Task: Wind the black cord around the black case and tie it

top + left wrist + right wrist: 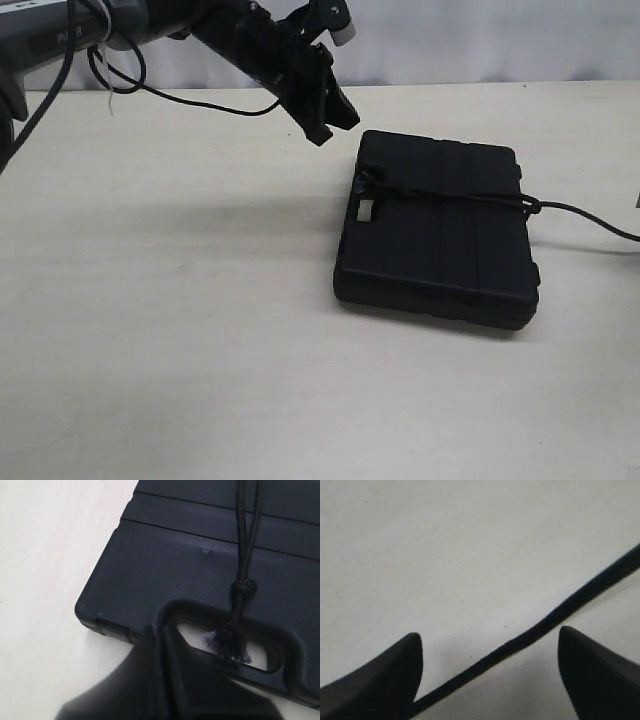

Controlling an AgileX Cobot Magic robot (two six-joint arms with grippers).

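Note:
The black case (440, 240) lies flat on the table, right of centre. The black cord (450, 195) crosses its lid, bunches at the case's right edge and trails off to the right. In the left wrist view the cord (246, 540) has a knot and ends in a frayed tuft over the handle cutout of the case (165, 565). My left gripper (335, 128) hovers just behind the case's left corner, shut and empty; its tips (160, 632) sit beside the handle. My right gripper (489, 634) is open, and the cord (580, 600) hangs above the table between its fingers.
The pale table (170, 330) stretches to the left and front of the case. Glossy cables (190, 100) loop under the left arm at the back left. The right arm is outside the exterior view.

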